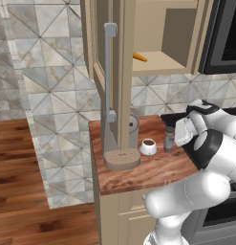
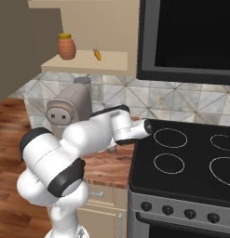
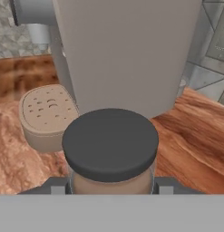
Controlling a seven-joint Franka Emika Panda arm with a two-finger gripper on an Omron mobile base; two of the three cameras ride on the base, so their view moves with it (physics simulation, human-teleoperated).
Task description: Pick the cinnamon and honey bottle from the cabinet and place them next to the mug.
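As seen from the left base view, the cinnamon [image 1: 169, 139] stands upright on the wooden counter [image 1: 153, 170] just right of the mug [image 1: 148, 146], with the gripper [image 1: 175, 135] at the jar. From the right base view, the honey bottle [image 2: 67, 46] sits on the cabinet [image 2: 88, 62] shelf. Through the hand view, the jaws are open around the cinnamon [image 3: 110, 149], its dark cap above them.
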